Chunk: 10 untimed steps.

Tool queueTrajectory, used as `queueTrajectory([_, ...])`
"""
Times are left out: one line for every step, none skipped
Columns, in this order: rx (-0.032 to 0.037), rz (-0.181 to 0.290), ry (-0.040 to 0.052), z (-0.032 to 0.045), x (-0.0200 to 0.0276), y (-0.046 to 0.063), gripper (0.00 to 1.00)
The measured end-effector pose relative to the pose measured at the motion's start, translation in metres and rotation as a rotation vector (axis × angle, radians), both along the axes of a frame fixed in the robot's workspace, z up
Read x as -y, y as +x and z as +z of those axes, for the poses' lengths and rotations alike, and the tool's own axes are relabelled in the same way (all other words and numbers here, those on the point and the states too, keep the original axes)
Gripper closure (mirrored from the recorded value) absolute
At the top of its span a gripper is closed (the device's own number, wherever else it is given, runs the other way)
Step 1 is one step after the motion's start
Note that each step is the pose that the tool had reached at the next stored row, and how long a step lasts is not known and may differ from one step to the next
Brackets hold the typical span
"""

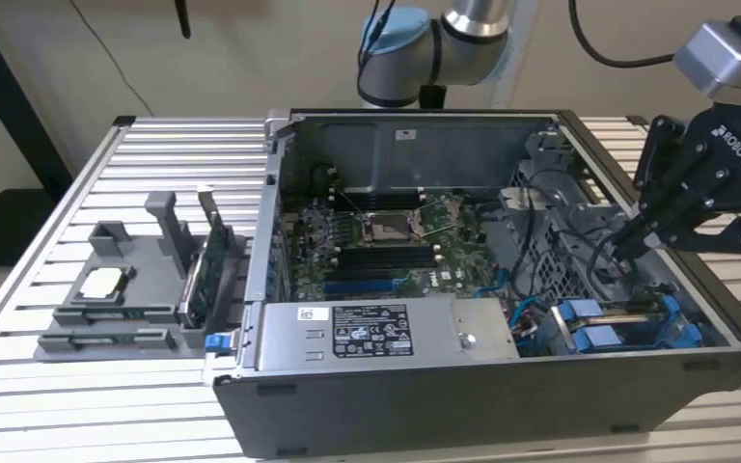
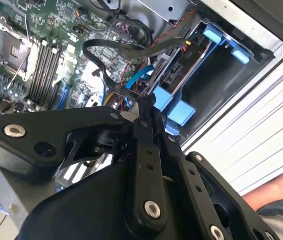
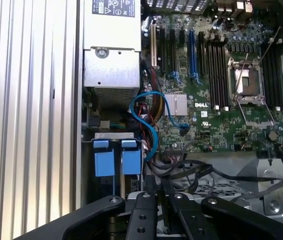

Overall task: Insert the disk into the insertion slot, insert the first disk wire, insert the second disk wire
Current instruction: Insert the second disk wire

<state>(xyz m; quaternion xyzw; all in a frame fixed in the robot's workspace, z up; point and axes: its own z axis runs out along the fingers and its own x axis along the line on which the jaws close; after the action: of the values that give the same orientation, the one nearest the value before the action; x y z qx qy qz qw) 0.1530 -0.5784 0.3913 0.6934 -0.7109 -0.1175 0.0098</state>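
Note:
The disk [image 1: 609,326], in its bright blue carrier, lies in the insertion slot [image 1: 695,311] at the near corner of the open computer case on the exterior view's right. Its blue tabs also appear in both wrist views [image 2: 174,102] [image 3: 112,161]. My gripper [image 1: 625,246] hangs inside the case just above and behind the disk. In the second wrist view its fingers [image 2: 146,100] meet at the tips, shut on a black wire [image 2: 106,75] that loops back toward the motherboard. In the first wrist view, several black wires [image 3: 201,167] lie just past my gripper [image 3: 155,181].
A grey power-supply box [image 1: 370,330] fills the case's front beside the disk. The green motherboard [image 1: 384,241] lies behind it, and a blue cable [image 3: 151,117] curls between them. A grey fixture [image 1: 126,289] with parts stands on the slatted table at the exterior view's left.

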Motion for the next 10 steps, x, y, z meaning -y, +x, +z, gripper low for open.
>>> queueTrajectory([0.0007,0.000,0.0000,-0.0005,0.0000,0.0000,0.84])
queueTrajectory([0.0014,0.000,0.0000,-0.0010,0.0000,0.0000,0.84])
queueTrajectory([0.0021,0.000,0.0000,-0.0015,0.0000,0.0000,0.84])
queueTrajectory([0.0029,0.000,0.0000,-0.0020,0.0000,0.0000,0.84])
queueTrajectory([0.0036,0.000,0.0001,-0.0025,0.0000,0.0000,0.84])
queueTrajectory([0.0044,0.000,0.0000,-0.0031,0.0000,0.0000,0.84])
queueTrajectory([0.0051,0.000,0.0000,-0.0036,0.0000,0.0000,0.84])
queueTrajectory([0.0059,0.000,0.0000,-0.0041,0.0000,0.0000,0.84])
queueTrajectory([0.0069,0.000,0.0001,-0.0047,0.0000,0.0000,0.84])
queueTrajectory([0.0082,0.000,0.0001,-0.0052,0.0000,0.0000,0.84])
